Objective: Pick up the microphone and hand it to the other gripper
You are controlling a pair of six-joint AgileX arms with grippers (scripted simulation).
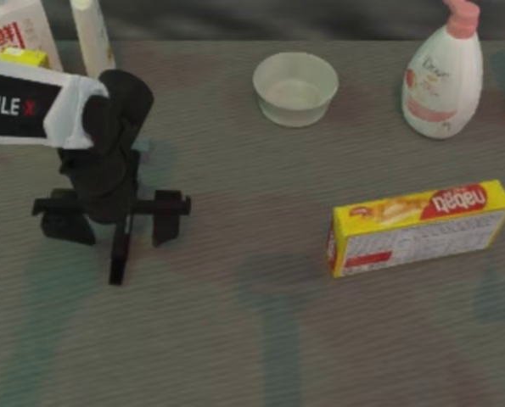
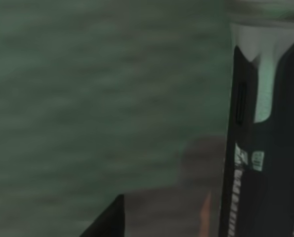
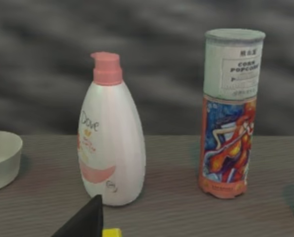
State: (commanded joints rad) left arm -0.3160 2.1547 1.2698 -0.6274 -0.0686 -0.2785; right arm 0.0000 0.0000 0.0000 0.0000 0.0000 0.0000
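The microphone (image 1: 118, 254) lies on the table at the left; only its black stick handle shows past the wrist above it. My left gripper (image 1: 116, 217) hangs low over it, open, one finger on each side of the handle and well apart from it. In the left wrist view the microphone (image 2: 265, 163) fills the side of the picture, with its pale grey head beyond the black handle, and one fingertip (image 2: 109, 222) shows apart from it. The other gripper, my right gripper (image 3: 129, 224), is out of the top view; one fingertip (image 3: 85, 219) shows with nothing against it.
A yellow biscuit box (image 1: 422, 227) lies right of centre. At the back stand a white bowl (image 1: 294, 87) and a Dove pump bottle (image 1: 443, 80). Cartons (image 1: 14, 30) and a slim bottle (image 1: 91, 34) stand at the back left. A popcorn can (image 3: 229, 113) stands by the Dove bottle (image 3: 112, 148).
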